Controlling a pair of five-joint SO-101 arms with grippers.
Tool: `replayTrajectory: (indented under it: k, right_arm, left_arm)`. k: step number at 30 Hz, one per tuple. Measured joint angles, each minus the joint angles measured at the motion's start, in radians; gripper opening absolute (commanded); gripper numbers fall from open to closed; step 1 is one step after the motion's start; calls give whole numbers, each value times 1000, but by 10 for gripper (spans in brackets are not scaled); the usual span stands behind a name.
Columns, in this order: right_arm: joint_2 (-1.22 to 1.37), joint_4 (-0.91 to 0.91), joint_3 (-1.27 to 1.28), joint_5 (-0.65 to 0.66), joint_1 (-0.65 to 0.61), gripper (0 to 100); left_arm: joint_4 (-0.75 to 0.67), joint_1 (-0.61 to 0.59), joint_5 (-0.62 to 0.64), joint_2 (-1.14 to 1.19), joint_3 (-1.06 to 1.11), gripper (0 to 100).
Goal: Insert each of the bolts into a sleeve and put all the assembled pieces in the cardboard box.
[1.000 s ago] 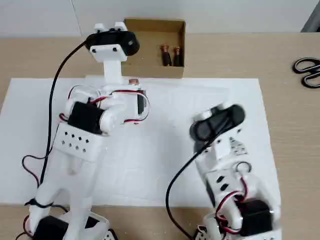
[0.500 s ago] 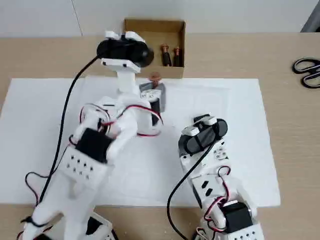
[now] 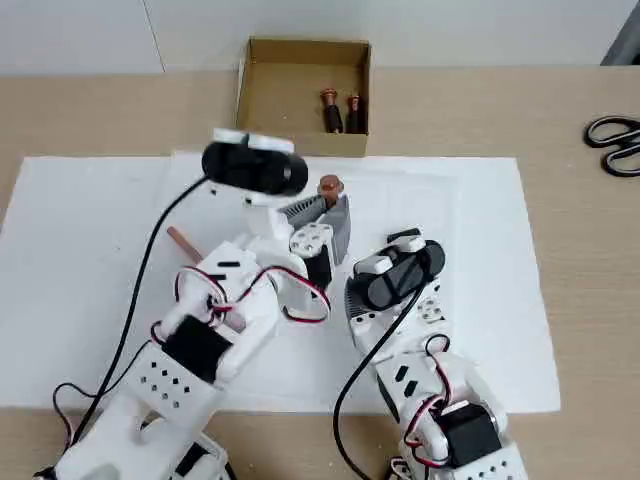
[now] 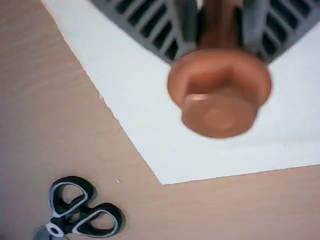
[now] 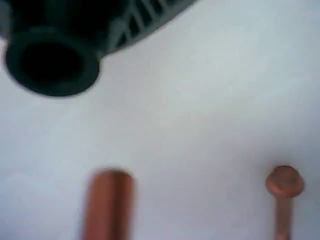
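Observation:
My left gripper is shut on a copper bolt over the white paper, in front of the cardboard box. The left wrist view has the bolt's head up close between the grey fingers. My right arm sits just to the right of it, and its gripper is shut on a black sleeve, open end facing the camera. Two assembled pieces lie in the box. A loose bolt rests on the paper at the left; the right wrist view shows two bolts.
Black scissors lie on the wooden table at the far right, off the paper; the scissors also appear in the left wrist view. The left arm's cable runs across the left half of the paper.
The left arm has drawn back from the box toward the paper's middle, carrying the bolt. The right arm has shifted left, closer to it.

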Motion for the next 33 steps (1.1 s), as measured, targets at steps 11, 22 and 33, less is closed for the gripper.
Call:
replayTrajectory:
  k: [11, 22, 33]
  right_arm:
    - [0, 0, 0, 0, -21, 4]
    - [0, 0, 0, 0, -21, 4]
    - [0, 0, 2, 0, -23, 4]
  left_arm:
    - [-32, 63, 0, -18, 43, 6]
    - [-31, 63, 0, -18, 43, 6]
    - [-17, 68, 0, -21, 98, 6]
